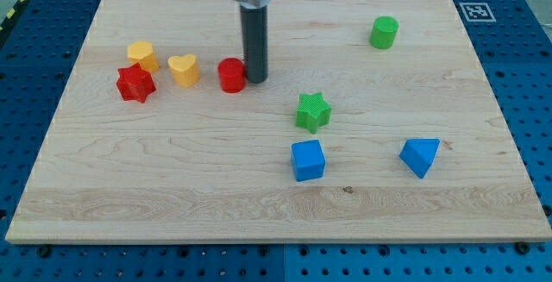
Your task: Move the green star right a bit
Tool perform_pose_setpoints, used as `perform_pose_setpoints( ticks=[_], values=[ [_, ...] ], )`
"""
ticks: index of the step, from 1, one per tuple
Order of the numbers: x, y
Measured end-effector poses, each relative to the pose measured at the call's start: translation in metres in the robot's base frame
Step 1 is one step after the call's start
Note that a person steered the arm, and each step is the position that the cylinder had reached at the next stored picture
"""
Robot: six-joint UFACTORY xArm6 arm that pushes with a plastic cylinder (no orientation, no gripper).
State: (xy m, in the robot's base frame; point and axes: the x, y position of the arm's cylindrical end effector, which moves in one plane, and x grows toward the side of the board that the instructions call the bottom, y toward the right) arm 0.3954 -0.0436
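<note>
The green star [313,111] lies on the wooden board [172,170], a little right of centre. My tip [256,80] stands up and to the left of the star, well apart from it. The tip is right beside the red cylinder [231,75], on its right side, touching or nearly touching it. A blue cube [308,160] sits just below the green star.
A yellow heart [183,70], a yellow block [142,55] and a red star [135,84] are grouped at the view's left. A green cylinder [384,33] is at the upper right. A blue triangular block [420,156] is at the lower right.
</note>
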Motion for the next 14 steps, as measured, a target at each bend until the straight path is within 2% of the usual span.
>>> perform_pose_setpoints(
  ticks=[3, 4, 6, 8, 11, 14],
  values=[
    [0.000, -0.066],
    [0.000, -0.067],
    [0.001, 0.016],
    [0.010, 0.016],
    [0.068, -0.009],
    [0.068, 0.088]
  ],
)
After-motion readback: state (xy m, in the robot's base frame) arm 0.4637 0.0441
